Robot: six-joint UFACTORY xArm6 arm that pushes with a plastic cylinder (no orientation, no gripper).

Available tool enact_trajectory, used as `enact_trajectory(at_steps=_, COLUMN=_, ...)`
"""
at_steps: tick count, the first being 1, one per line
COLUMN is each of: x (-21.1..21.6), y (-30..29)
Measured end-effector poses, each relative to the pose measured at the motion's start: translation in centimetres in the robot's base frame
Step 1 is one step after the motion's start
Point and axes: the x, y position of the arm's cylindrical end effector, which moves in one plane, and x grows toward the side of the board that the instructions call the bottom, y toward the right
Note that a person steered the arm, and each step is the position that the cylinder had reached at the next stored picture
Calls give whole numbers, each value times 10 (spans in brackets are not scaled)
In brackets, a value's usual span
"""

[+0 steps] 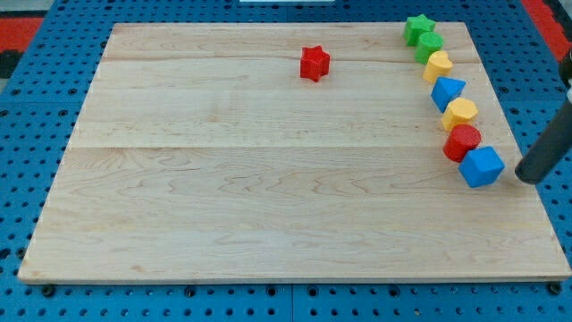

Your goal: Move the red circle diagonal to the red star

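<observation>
My tip (525, 176), a bare rod with no hand to open or shut, sits just right of the blue cube (482, 166), which touches the red circle (462, 141) on the desk (268, 224), so pushing left risks dragging both, well short of the red star (315, 63).

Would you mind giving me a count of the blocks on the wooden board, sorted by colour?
Red: 2, the red star block and the red circle block
Green: 2, the green star block and a rounded green block
Yellow: 2, an upper yellow block and a lower yellow block
Blue: 2, a blue triangular block and a blue cube block
Total: 8
</observation>
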Motion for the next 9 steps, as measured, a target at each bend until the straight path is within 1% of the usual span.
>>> enact_trajectory(at_steps=2, x=-11, y=1)
enact_trajectory(at_steps=3, x=-35, y=0)
enact_trajectory(at_steps=4, x=-35, y=0)
enact_trajectory(at_steps=5, x=-56, y=-8)
enact_trajectory(at_steps=6, x=-62, y=-21)
enact_trajectory(at_steps=7, x=-62, y=-21)
enact_trajectory(at_steps=8, x=-48, y=-21)
enact_trajectory(at_steps=9, x=-48, y=-21)
